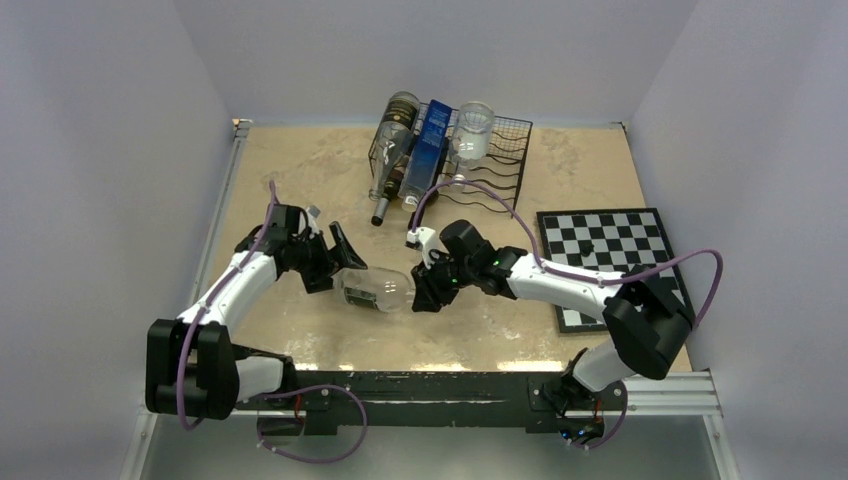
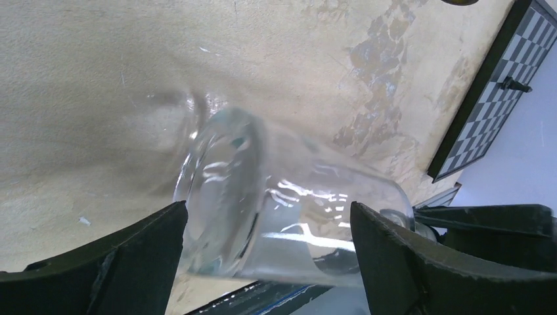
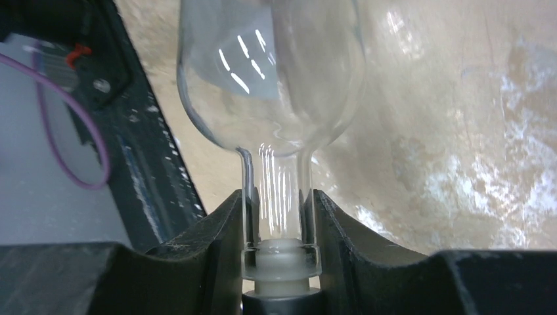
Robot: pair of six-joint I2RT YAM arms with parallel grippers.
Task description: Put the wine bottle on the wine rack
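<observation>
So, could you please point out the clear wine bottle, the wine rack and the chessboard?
clear wine bottle (image 1: 375, 290): top external view, middle of its body.
wine rack (image 1: 505, 162): top external view, bare wires on its right side.
chessboard (image 1: 625, 240): top external view, a central square.

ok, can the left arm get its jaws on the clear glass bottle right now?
No: the clear glass bottle lies lengthwise across the open jaws of the left arm, not between them. The right arm has its jaws shut on the neck at the far end, out of the way.
</observation>
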